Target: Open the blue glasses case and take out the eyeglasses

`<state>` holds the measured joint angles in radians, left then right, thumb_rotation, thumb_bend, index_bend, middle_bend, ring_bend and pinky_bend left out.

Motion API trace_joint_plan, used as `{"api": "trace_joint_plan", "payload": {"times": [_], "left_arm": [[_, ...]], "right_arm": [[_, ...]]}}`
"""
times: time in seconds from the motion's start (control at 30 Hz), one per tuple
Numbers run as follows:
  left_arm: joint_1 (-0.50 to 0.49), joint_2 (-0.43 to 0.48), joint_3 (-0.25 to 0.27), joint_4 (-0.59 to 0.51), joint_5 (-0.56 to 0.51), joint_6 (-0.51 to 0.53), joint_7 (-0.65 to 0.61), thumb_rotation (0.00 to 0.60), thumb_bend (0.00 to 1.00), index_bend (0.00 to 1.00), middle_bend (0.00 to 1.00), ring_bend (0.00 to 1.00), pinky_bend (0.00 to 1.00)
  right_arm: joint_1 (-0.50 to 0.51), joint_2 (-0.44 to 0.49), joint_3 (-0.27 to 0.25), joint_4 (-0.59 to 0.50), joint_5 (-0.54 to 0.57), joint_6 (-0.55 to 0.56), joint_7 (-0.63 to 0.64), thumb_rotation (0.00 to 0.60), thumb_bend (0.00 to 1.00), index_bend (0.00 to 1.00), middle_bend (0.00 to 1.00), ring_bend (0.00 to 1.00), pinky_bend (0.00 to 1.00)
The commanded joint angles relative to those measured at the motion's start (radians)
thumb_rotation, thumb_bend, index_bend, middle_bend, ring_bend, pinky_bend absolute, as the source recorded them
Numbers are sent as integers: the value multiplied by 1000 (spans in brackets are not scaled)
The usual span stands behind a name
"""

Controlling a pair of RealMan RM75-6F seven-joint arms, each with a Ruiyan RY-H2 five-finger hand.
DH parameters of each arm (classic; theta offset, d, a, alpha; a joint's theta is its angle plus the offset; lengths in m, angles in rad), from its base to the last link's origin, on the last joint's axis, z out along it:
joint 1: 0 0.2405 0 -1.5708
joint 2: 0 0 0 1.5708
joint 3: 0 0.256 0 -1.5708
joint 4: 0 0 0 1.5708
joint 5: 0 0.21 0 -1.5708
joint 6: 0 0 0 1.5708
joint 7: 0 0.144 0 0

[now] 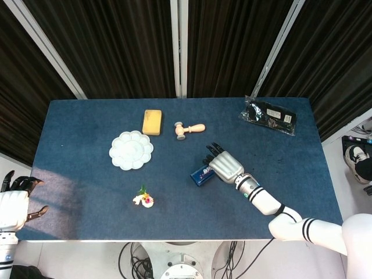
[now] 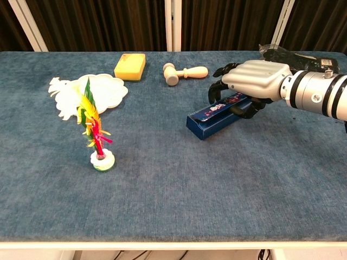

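The blue glasses case [image 1: 200,175] [image 2: 213,117] lies slightly open on the blue table, right of centre, with its printed lid tipped away from the chest camera. My right hand [image 1: 226,165] [image 2: 254,80] grips its right end, fingers curled over the far edge and thumb on the near side. That end is hidden under the hand. No eyeglasses are visible. My left hand [image 1: 15,202] hangs off the table's front left corner with its fingers apart, holding nothing; only the head view shows it.
A white flower-shaped plate [image 1: 131,150] [image 2: 89,92] and a feathered toy on a small base [image 1: 143,199] [image 2: 96,132] stand to the left. A yellow block [image 1: 152,122] [image 2: 130,66] and a wooden mallet [image 1: 189,128] [image 2: 185,72] lie behind the case. A black packet [image 1: 269,115] sits back right.
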<state>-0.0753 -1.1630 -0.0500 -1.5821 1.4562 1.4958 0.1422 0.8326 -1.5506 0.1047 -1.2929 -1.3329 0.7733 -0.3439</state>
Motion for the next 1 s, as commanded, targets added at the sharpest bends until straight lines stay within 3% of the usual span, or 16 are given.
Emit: {"api": "trace_joint_plan", "payload": {"times": [0.03,0.2,0.43,0.5,0.67,0.8,1.0], "left_arm": [[0,-1,0,1,-1,0,-1,600,65,343,287,195,69],[2,-1,-1,3,-2,1,-3,600,65,343,287,195,69],[-2,2,-1,-4,-2,-6,2,600,65,343,287,195,69],[-2,4,-2,-8,-3,-5,4,600,64,343,287,195,69],[-1,9,-2,-15,-3,-1,10,600,65,343,287,195,69],[-1,11,-2,-19,-2,-2,15,600,64,343,287,195,69],[-2,10,-2,-21,-4,-4,17,600,64,343,287,195,69]], "right_arm": [[-1,14,-4,-14,14,-8,-13,600,614,373,388,68,0],[-4,64,-6,-70,57,-24,-41,600,676,448,458,142,0],[51,62,28,-68,211,-96,-117,600,664,471,483,165,0],[71,40,34,-41,260,-110,-141,600,620,438,467,155,0],[96,-2,50,-6,325,-92,-166,600,435,41,170,4,0],[97,15,58,-51,300,-60,-142,600,419,0,70,0,0],[54,92,34,-209,142,13,-42,600,421,0,145,0,0]]}}
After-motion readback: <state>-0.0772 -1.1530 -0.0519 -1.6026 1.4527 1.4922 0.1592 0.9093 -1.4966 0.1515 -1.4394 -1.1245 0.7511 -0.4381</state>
